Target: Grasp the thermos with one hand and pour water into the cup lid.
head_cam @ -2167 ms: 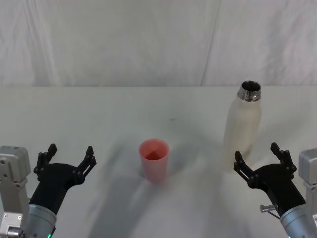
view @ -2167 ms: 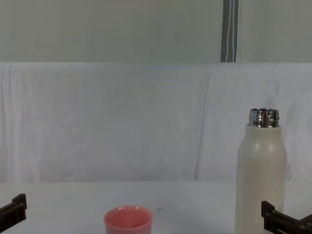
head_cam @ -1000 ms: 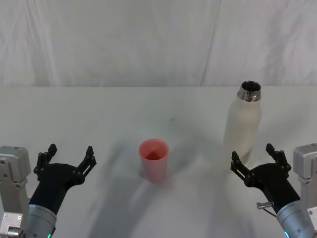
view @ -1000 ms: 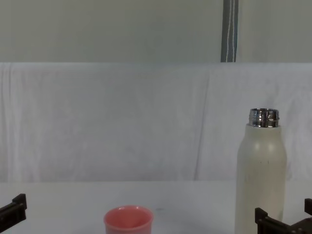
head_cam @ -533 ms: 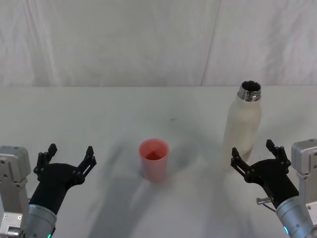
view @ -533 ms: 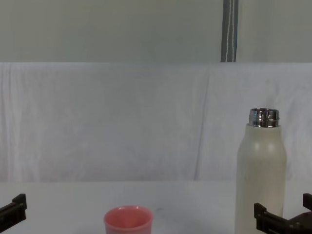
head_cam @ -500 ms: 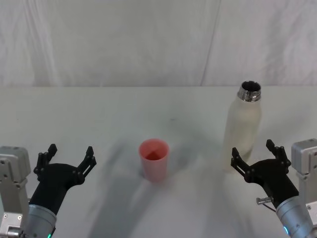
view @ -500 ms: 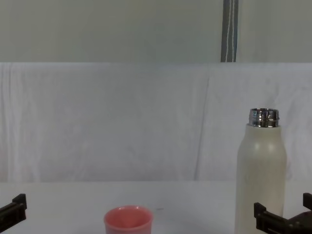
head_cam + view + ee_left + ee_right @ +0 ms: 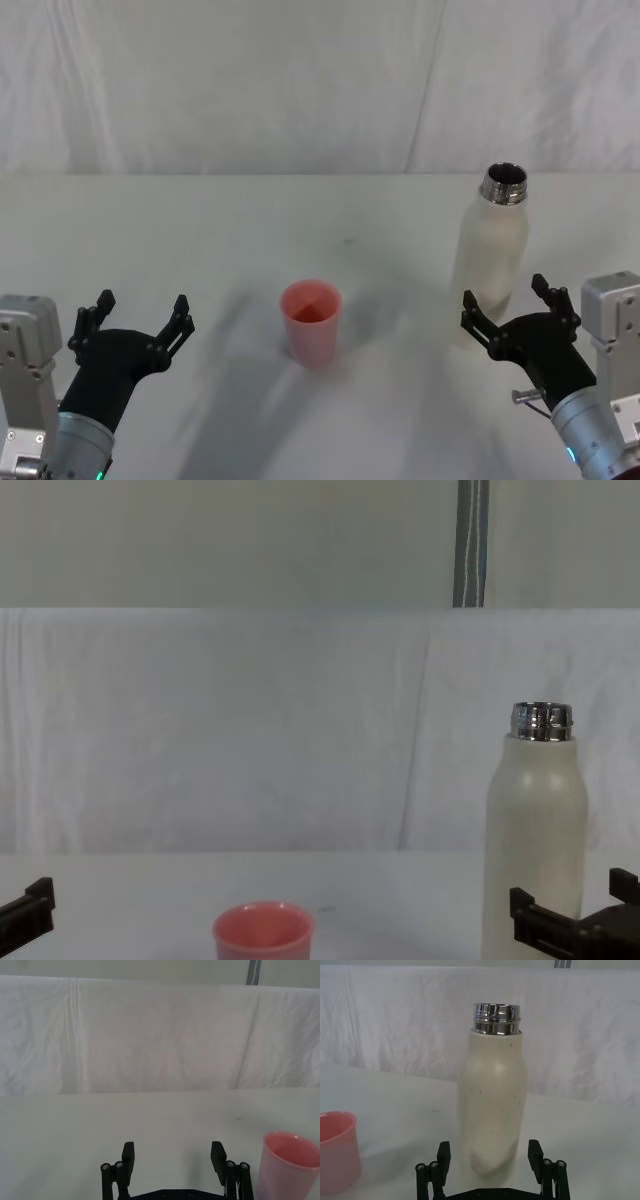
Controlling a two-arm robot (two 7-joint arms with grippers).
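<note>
Thermos (image 9: 490,262): cream-white, tall, upright on the table (image 9: 200,230) at the right side; steel neck uncapped, mouth open upward. In the right wrist view the thermos (image 9: 492,1105) is seen straight ahead, its lower body between the two black fingers (image 9: 443,1156) and a little beyond their tips; contact cannot be told.

Cup lid (image 9: 311,322): pink, upright, mouth up, placed near the table's middle, well apart from the thermos and to its left. It is also seen low in the chest view (image 9: 264,931).

Right gripper (image 9: 507,307): fingers spread wide, held just in front of the thermos base, nothing gripped. Grey wrist housing is seen at the lower right.

Left gripper (image 9: 139,313): fingers spread, nothing held, parked low at the left, apart from the cup lid. In its wrist view the cup lid (image 9: 290,1166) is seen off to one side of the gripper (image 9: 173,1156).

Backdrop: white cloth (image 9: 250,80) is hung behind the table.
</note>
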